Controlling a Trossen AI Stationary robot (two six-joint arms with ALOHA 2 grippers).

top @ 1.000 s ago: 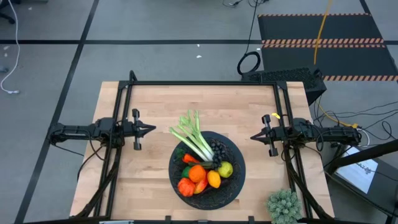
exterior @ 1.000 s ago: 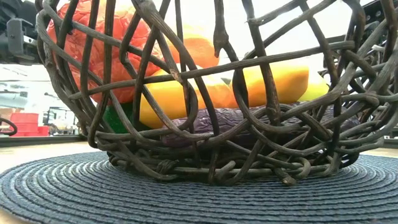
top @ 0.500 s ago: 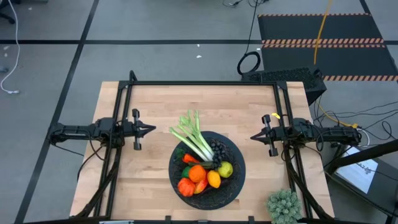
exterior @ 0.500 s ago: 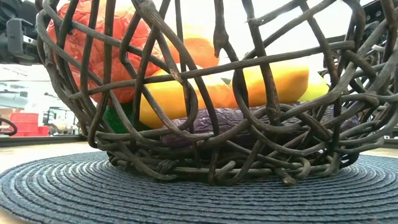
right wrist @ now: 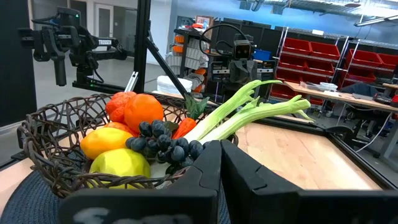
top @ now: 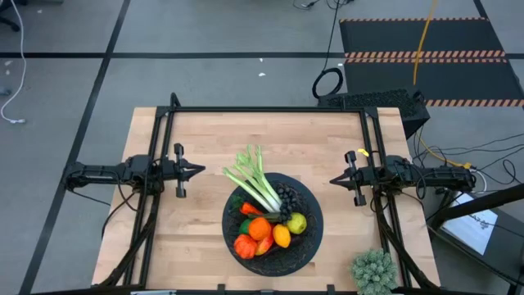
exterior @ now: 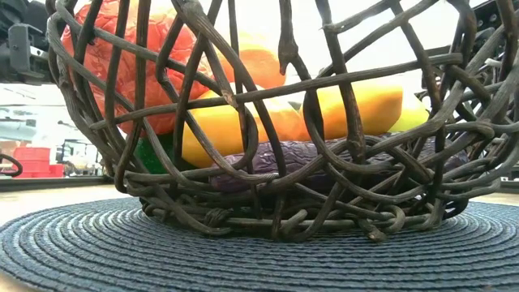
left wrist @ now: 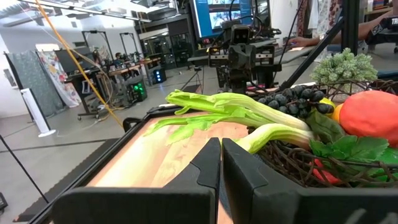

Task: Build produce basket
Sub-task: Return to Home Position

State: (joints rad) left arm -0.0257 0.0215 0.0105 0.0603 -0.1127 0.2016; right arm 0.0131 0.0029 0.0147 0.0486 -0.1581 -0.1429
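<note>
The black woven basket (top: 304,239) sits on a dark round mat (exterior: 73,251) at the table's near middle. It holds oranges (top: 259,229), a lemon (top: 282,236), a lime-yellow fruit (top: 296,223), dark grapes (top: 286,199), a red pepper (top: 244,245) and a purple eggplant (exterior: 292,156). The celery (top: 254,182) lies with its white end in the basket and its green leaves sticking out over the far-left rim. My left gripper (top: 202,170) hovers left of the basket, shut. My right gripper (top: 332,179) hovers right of it, shut. Neither holds anything.
A bushy pale-green spiky clump (top: 374,272) stands at the table's near right corner. Black frame rails (top: 270,109) run along the far edge and both sides. Bare wood lies between the basket and the far edge.
</note>
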